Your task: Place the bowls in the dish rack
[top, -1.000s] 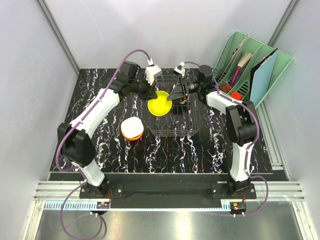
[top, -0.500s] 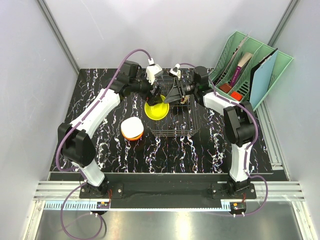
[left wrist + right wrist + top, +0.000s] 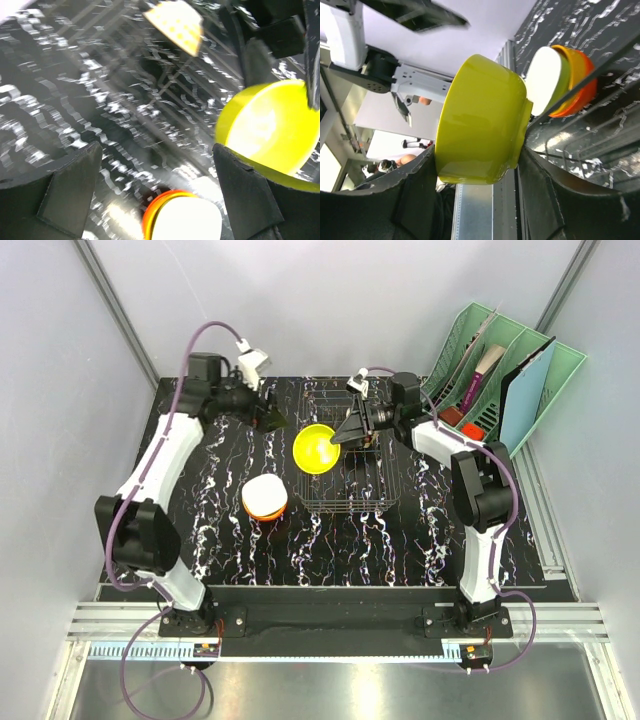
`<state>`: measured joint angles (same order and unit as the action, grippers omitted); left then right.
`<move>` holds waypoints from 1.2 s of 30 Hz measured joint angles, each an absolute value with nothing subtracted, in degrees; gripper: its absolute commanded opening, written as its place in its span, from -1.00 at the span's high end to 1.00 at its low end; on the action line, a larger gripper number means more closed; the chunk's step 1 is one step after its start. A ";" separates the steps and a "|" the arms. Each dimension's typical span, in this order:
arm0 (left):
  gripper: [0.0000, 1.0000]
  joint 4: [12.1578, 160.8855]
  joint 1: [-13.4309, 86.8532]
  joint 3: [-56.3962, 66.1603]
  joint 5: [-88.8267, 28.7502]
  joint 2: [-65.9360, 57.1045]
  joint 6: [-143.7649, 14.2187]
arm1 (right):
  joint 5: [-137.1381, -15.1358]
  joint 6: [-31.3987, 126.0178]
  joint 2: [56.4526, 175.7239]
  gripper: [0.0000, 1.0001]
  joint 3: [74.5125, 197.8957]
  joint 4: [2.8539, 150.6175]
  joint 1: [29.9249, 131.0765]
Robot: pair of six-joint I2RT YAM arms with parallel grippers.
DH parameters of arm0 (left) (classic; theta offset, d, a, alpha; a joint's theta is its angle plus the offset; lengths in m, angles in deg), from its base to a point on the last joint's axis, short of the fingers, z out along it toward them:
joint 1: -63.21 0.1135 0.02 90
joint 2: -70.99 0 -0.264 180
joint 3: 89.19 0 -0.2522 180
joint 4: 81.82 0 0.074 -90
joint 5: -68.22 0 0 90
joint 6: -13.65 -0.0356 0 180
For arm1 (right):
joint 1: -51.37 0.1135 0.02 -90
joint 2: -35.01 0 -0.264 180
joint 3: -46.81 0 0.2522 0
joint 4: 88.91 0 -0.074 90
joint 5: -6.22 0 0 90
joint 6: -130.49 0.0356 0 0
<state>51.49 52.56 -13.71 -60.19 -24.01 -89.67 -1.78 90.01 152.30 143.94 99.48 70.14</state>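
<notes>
— What is the right gripper [image 3: 340,438] doing?
— Its two fingers are closed on the yellow bowl [image 3: 318,448]. They hold it roughly upright at the left edge of the dish rack [image 3: 350,498]. Whether the bowl touches the wire, I cannot tell.
— And the left gripper [image 3: 156,150]?
— Its fingers stand wide apart with nothing between them. It hangs left of the rack, apart from the bowl.
— Other bowls?
— A stack of bowls [image 3: 265,498], orange below and white on top, stands on the table [image 3: 200,530] just beside the rack's near left corner.
</notes>
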 measured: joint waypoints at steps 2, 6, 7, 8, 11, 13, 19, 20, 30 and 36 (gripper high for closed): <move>-0.91 51.71 54.28 -12.62 -60.15 -22.44 -90.09 | -2.55 86.06 152.30 1.00 144.71 94.11 69.64; -0.91 51.69 56.73 -10.21 -60.19 -19.01 -90.77 | -5.30 80.68 152.30 1.00 145.63 87.68 69.00; -0.91 51.82 56.95 -9.56 -60.21 -18.33 -90.94 | -6.04 79.85 152.30 1.00 145.74 86.61 68.89; -0.91 51.84 57.17 -8.84 -60.23 -17.74 -91.03 | -6.68 79.19 152.30 1.00 145.87 85.78 68.83; -0.90 51.82 57.98 -6.96 -60.47 -16.80 -91.23 | -9.85 74.54 152.30 1.00 148.82 78.09 68.61; -0.90 51.80 58.65 -5.99 -60.54 -16.71 -91.34 | -12.73 70.78 152.30 1.00 151.75 72.82 68.61; -0.90 51.56 60.84 -2.26 -60.47 -15.84 -91.55 | -24.38 59.96 152.26 1.00 161.39 59.46 68.56; -0.90 51.49 61.04 -1.80 -60.34 -15.60 -91.64 | -27.22 58.41 152.26 1.00 163.02 57.12 68.56; -0.90 50.62 62.33 -1.08 -59.19 -14.94 -93.76 | -57.41 46.93 152.26 1.00 175.83 44.80 69.13; -0.90 50.09 62.87 0.87 -58.88 -14.57 -94.75 | -73.78 39.76 152.32 1.00 178.59 43.46 74.27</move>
<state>50.09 62.87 0.87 -58.88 -14.57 -94.75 -73.78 39.76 152.32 178.59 43.46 74.27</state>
